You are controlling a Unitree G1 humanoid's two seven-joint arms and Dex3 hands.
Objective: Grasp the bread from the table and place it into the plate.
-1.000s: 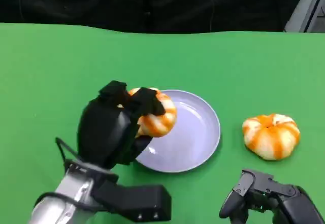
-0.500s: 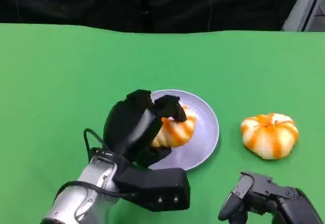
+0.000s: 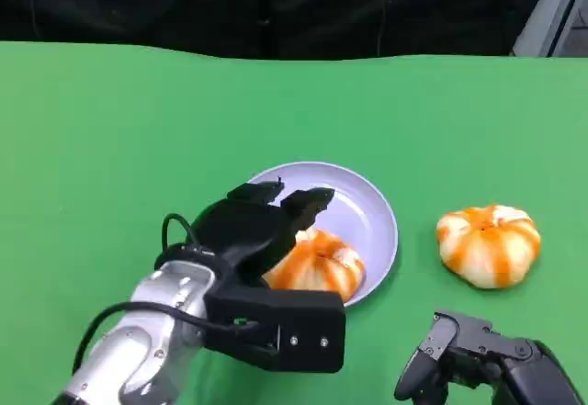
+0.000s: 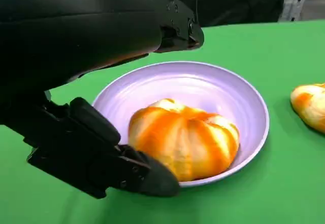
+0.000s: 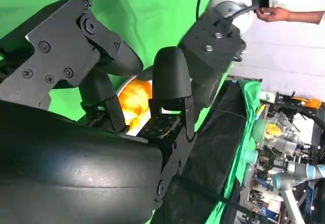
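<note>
Now resting in the plate (image 3: 372,205): bread (image 3: 317,263), seated on the near side, close to the rim nearest the robot, as the left wrist view (image 4: 185,142) confirms. Left hand (image 3: 253,226) poised over and beside it, fingers spread; one lower finger (image 4: 147,176) lying just outside the rim beside the bread, upper fingers hanging above with a gap of purple dish visible between. Looks released, so left hand judged open, though contact on the hidden side cannot be ruled out. Right hand (image 3: 478,359) low at the near table edge, well apart from the dish; fingers nearly closed with nothing between them.

Second bread (image 3: 489,244) sitting on the green table (image 3: 110,129) to the right of the plate, untouched.

Risks from here, as judgement only:
- Dragging the bread back over the rim on withdrawal, because it sits so near that edge and a finger lies right beside it.
- Nudging or tipping the plate, should the lower finger catch the rim while lifting.
- Rolling the bread out, given its rounded shape and the shallow dish wall.
- Snagging the cable (image 3: 175,230) looped at the wrist on the plate edge.

Safest exit probably straight up first, then away.
</note>
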